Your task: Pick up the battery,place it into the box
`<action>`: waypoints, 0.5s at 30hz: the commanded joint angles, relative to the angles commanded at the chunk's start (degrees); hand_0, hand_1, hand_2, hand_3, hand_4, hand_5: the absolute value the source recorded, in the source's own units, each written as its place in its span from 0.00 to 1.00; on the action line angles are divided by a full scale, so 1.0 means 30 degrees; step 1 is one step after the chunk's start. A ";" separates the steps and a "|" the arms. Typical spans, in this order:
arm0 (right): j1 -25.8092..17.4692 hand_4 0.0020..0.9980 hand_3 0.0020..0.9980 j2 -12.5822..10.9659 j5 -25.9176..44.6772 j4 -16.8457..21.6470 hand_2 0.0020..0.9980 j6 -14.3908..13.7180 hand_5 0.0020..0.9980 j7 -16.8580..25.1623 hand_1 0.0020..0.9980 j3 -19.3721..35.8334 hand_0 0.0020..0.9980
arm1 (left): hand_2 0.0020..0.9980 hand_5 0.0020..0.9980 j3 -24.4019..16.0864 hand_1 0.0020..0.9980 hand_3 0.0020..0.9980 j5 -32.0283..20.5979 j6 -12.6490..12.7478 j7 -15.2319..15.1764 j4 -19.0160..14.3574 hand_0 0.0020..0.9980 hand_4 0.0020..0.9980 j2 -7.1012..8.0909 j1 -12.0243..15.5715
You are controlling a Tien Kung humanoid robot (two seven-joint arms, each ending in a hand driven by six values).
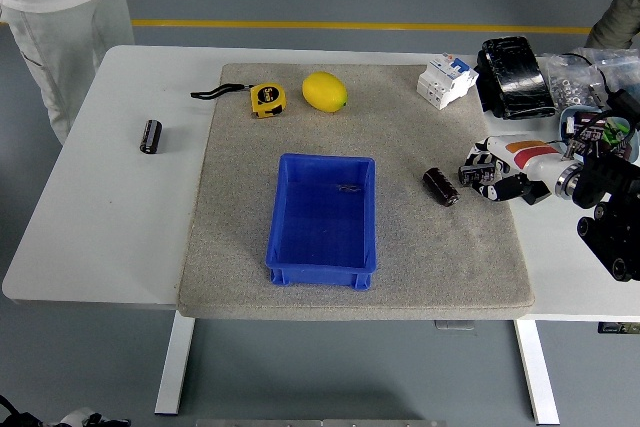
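Note:
A dark cylindrical battery (440, 187) lies on the grey mat (400, 257), right of the blue box (324, 220). My right hand (482, 172) is just right of the battery, a small gap between them, its fingers curled around another dark battery. The box is open at the top with a small dark item inside near its far wall. A third dark battery (150, 136) lies on the white table (90, 237) at the far left, off the mat. My left arm just shows at the bottom left corner.
A yellow tape measure (266, 99) and a lemon (324, 91) lie at the mat's far edge. A white circuit breaker (446, 80), a black pack (514, 77) and a bag of parts (585, 72) sit at the back right. A person (60, 7) stands at the far left.

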 joint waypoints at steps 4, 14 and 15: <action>0.0117 0.62 0.47 -0.0134 0.0017 0.0142 0.48 0.0059 0.13 0.0003 0.44 0.0144 0.42 | 0.71 0.53 0.0073 0.70 0.57 -0.0097 0.0021 -0.0035 0.0006 0.75 0.61 0.0016 -0.0028; 0.0206 0.62 0.47 -0.0239 0.0076 0.0233 0.48 0.0176 0.13 0.0025 0.44 0.0168 0.42 | 0.71 0.53 0.0033 0.70 0.57 -0.0108 0.0028 -0.0022 0.0025 0.75 0.61 -0.0014 0.0034; 0.0213 0.62 0.47 -0.0240 0.0061 0.0221 0.48 0.0190 0.13 0.0022 0.44 0.0139 0.42 | 0.71 0.53 0.0048 0.70 0.57 -0.0125 0.0033 -0.0032 0.0026 0.75 0.61 -0.0013 0.0038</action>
